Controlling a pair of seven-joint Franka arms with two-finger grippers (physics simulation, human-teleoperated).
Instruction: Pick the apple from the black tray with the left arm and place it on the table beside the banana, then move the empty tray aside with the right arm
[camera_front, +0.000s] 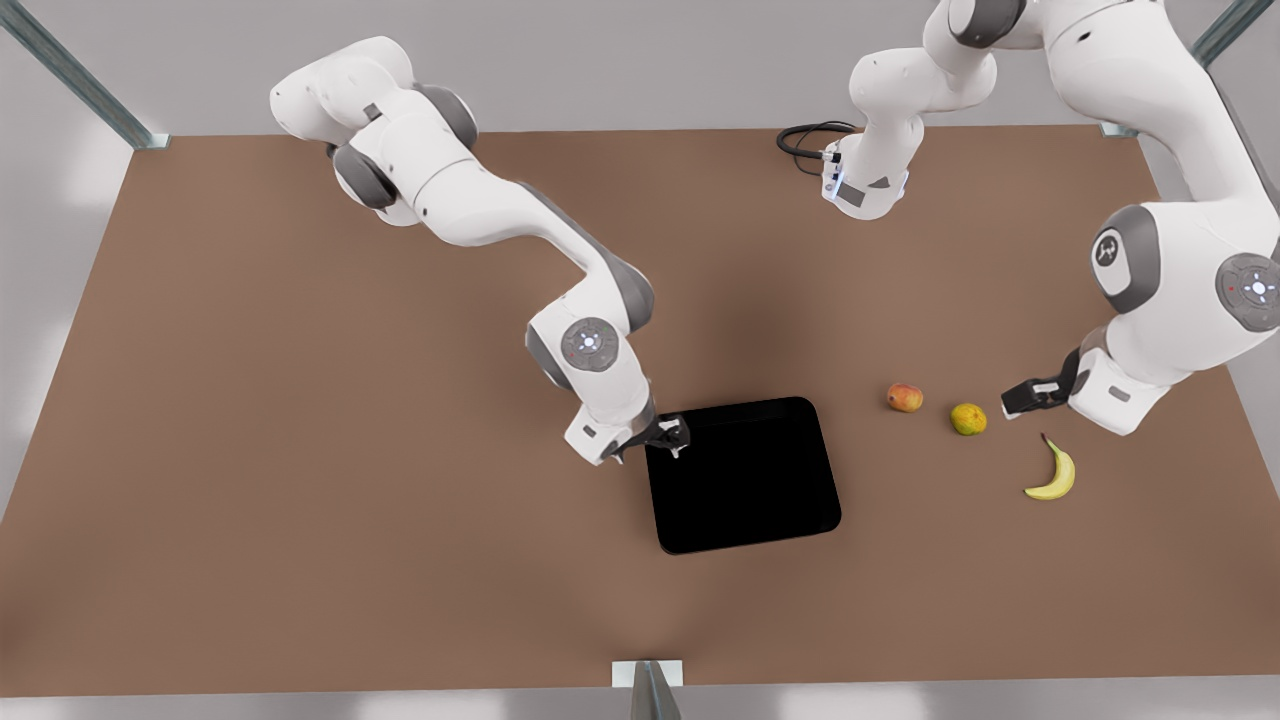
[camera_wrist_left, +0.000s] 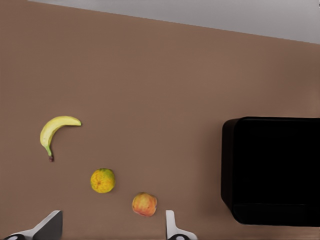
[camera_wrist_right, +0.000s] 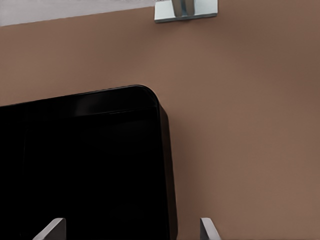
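The right gripper (camera_front: 668, 437) straddles the empty black tray (camera_front: 742, 475) rim, fingers spread; a shallow bite could slip. The apple (camera_front: 904, 397) rests near the banana (camera_front: 1053, 472). The left gripper (camera_front: 1012, 402) hovers spread-fingered.

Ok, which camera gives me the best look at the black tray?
The front view: the whole black tray shows, empty, with the right tool at its corner. The left wrist view cuts off one side; the right wrist view catches one corner.
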